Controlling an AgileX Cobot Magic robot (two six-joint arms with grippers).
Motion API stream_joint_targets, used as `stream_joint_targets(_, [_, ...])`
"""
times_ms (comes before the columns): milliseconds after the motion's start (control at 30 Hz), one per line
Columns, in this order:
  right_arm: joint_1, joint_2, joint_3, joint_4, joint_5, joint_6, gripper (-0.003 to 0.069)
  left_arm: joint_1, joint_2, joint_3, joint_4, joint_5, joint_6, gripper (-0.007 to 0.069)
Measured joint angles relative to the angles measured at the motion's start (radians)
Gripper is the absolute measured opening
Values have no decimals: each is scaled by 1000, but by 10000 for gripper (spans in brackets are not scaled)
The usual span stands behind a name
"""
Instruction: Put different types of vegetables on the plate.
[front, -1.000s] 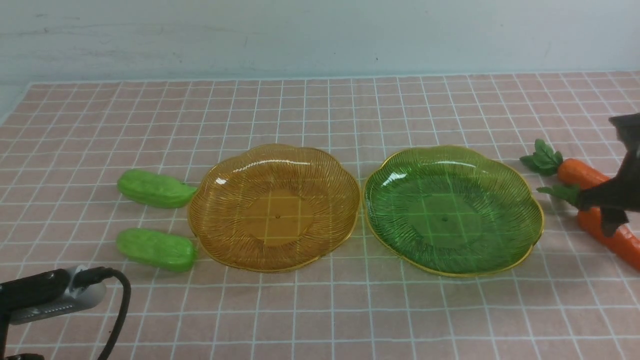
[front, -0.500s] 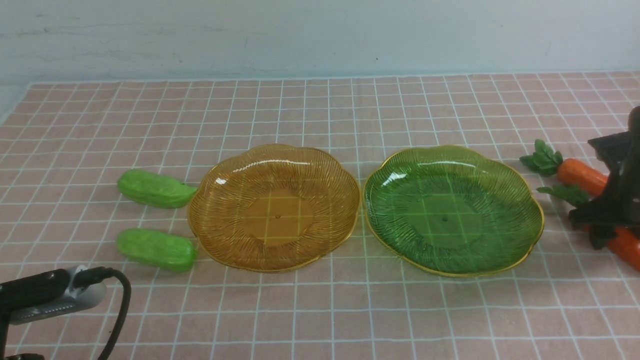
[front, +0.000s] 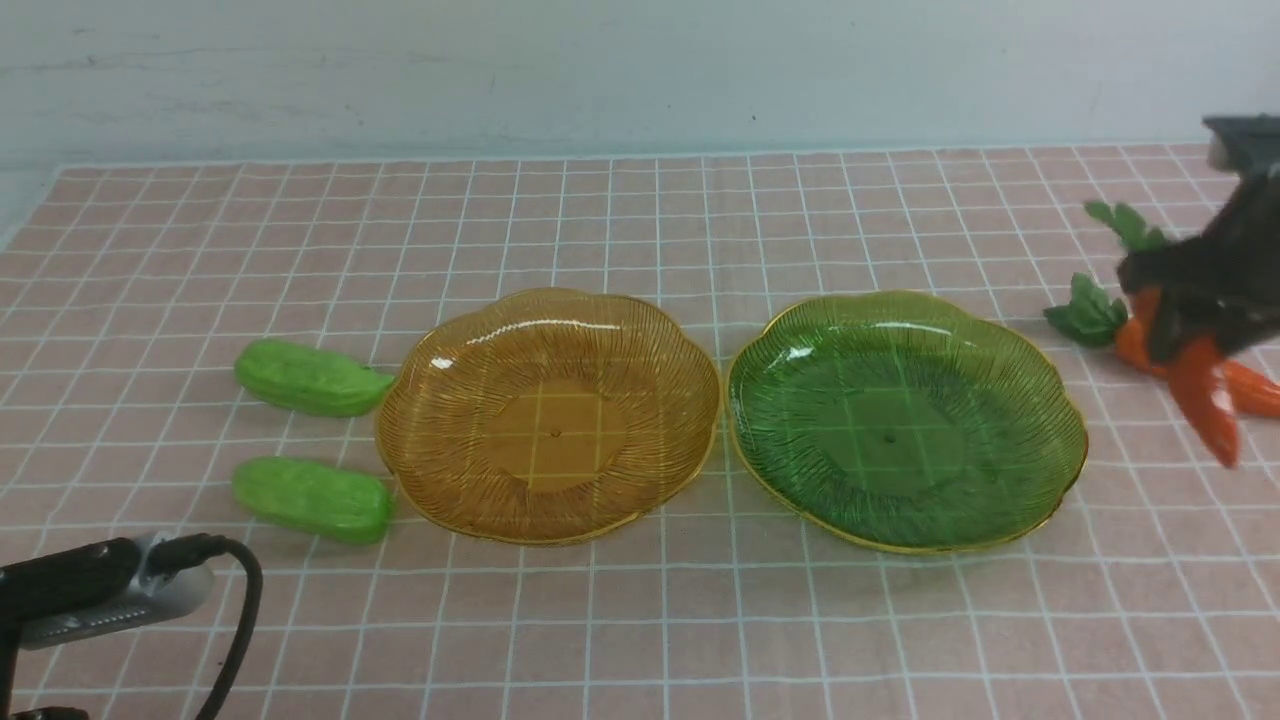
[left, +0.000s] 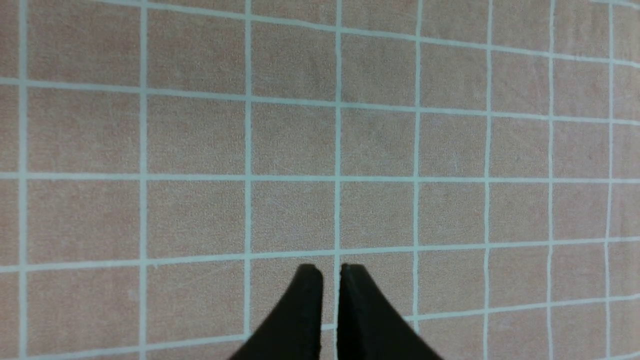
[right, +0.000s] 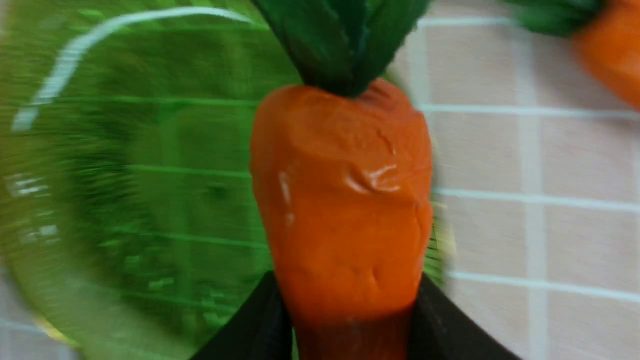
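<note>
Two glassy ribbed plates stand side by side on the bench (front: 640, 620), which is covered with a pink checked cloth. Their rims are almost touching. The green plate (front: 800, 400) is taken as the landmark, and the amber plate (front: 450, 420) is just to its left. The white grid of the cloth shows through the floor of each plate, and all four vegetables are outside them.

To the right of the green plate, near its rim, the right fingers (right: 260, 325) are clamped on the held carrot (front: 1205, 395), one finger on each side of its orange body. This carrot is tilted, with the leafy top up and the pointed tip down. The front view is blurred there, so it is not clear if the tip touches the cloth. The second carrot (front: 1258, 392) lies on the cloth just behind it, also right of the green plate.

Beyond the amber plate, well to the left of the green plate, lie the far cucumber (front: 310, 378) and the near cucumber (front: 312, 499). Both are close to the amber rim.

The left fingers (left: 305, 310) are closed, with only a thin slit between the tips, above plain cloth.
</note>
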Motion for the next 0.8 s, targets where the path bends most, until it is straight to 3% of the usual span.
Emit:
stream_joint_targets(133, [81, 33, -1, 128, -40, -101, 255, 0, 0, 0, 0, 0, 0, 38])
stream_joint_targets(333, [187, 96, -1, 146, -109, -137, 268, 0, 0, 0, 0, 0, 0, 38])
stream_joint_targets(633, [210, 123, -5, 101, -135, -127, 495, 0, 0, 0, 0, 0, -11, 38])
stream_joint_targets(700, [191, 123, -23, 32, -136, -105, 580, 0, 0, 0, 0, 0, -11, 38])
stream_joint_targets(800, [150, 123, -53, -70, -135, -74, 608, 0, 0, 0, 0, 0, -14, 38])
